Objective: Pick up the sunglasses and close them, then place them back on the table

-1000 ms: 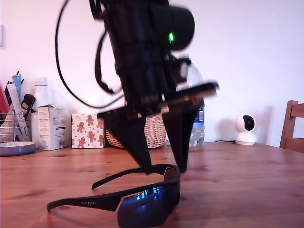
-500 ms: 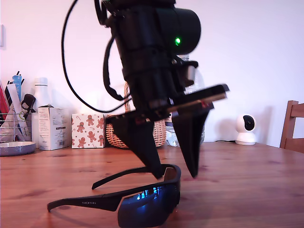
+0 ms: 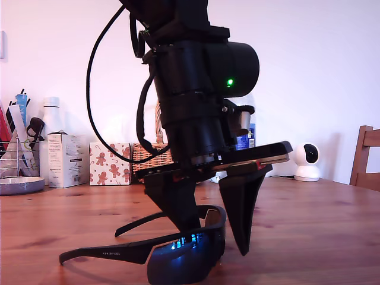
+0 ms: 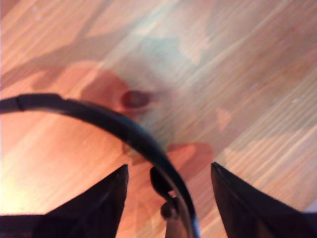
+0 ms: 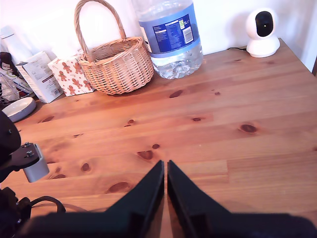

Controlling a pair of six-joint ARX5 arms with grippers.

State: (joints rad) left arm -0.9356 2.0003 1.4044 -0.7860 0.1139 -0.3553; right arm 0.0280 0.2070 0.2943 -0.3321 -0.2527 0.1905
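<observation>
Near the exterior view's lower middle, the sunglasses (image 3: 178,249) lie on the desk (image 3: 309,231) with both arms still spread, blue lenses facing the camera and the arms reaching toward the exterior view's left. Over the last second your first hand (image 3: 217,234) has dropped from just above the frame to straddling it: 1 finger now stands behind the lens block and the other comes down outside the frame's corner on the exterior view's right, its tip close to the wood. In the first wrist view the black frame (image 4: 124,131) curves through the gap of that hand (image 4: 168,171), which is spread wide and grips nothing yet. You are lined up for the pick, I judge, and closing is the next thing called for; the curved frame could slip if the fingers meet it off-centre.

Your second hand (image 5: 165,171) sits well away over bare wood, fingers pressed together and empty.

Writing: a small pale mark runs along the nearer arm (image 3: 110,254) of the glasses, too small to read. The water bottle (image 5: 168,34) carries a blue label with fine print and a barcode, not legible. The carton (image 3: 98,163) shows gingerbread figures, no words you can make out.
</observation>
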